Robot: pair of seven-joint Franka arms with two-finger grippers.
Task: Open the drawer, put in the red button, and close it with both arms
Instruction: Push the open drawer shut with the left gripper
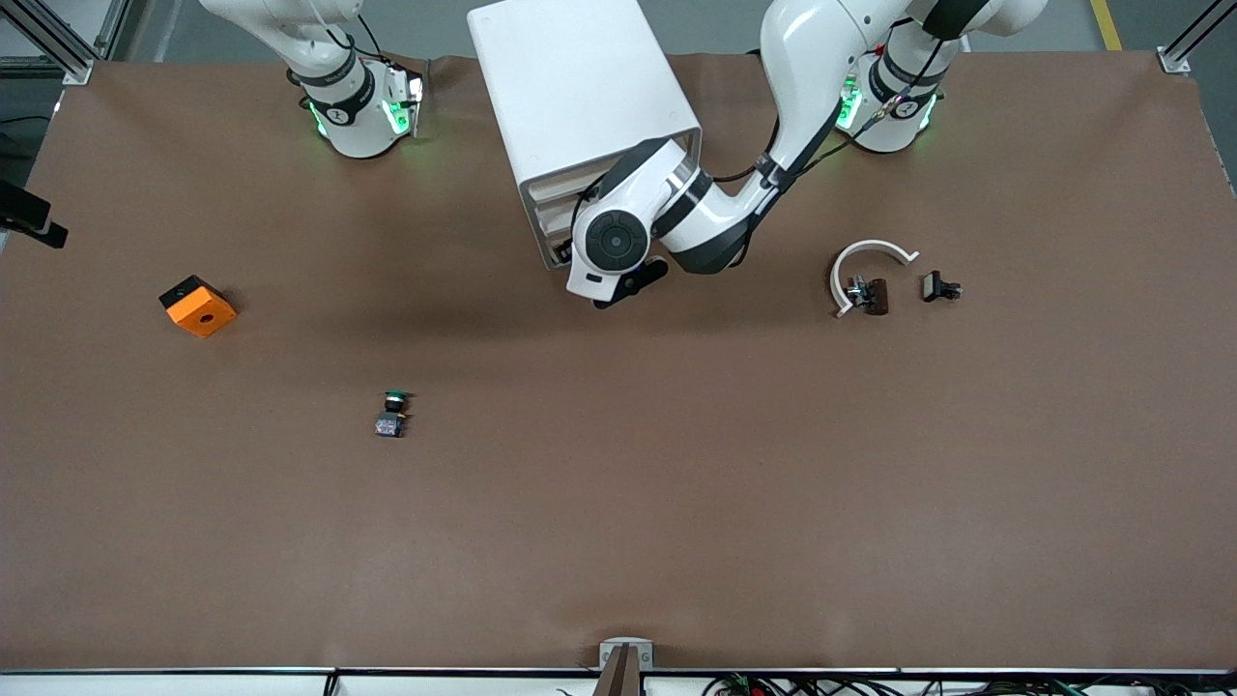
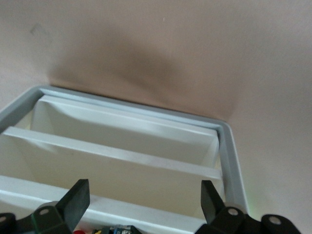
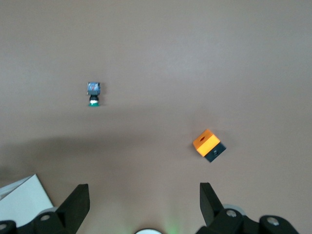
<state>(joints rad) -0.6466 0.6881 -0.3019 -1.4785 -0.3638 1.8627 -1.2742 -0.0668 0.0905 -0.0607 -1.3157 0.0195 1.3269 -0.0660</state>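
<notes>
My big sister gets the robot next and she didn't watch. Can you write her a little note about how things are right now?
Left hand: open, empty, at the front of the white drawer cabinet.
Right hand: open, empty, waiting above the table.
Green-capped button: on the table, the wrong twin.
Red button: in the open drawer.
Done: a drawer is open and the red button is in it.
Left: close the drawer with both arms.

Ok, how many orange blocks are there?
1: the orange block, toward the right arm's end of the table, farther from the camera than the green button; the cabinet could hide more.
</notes>
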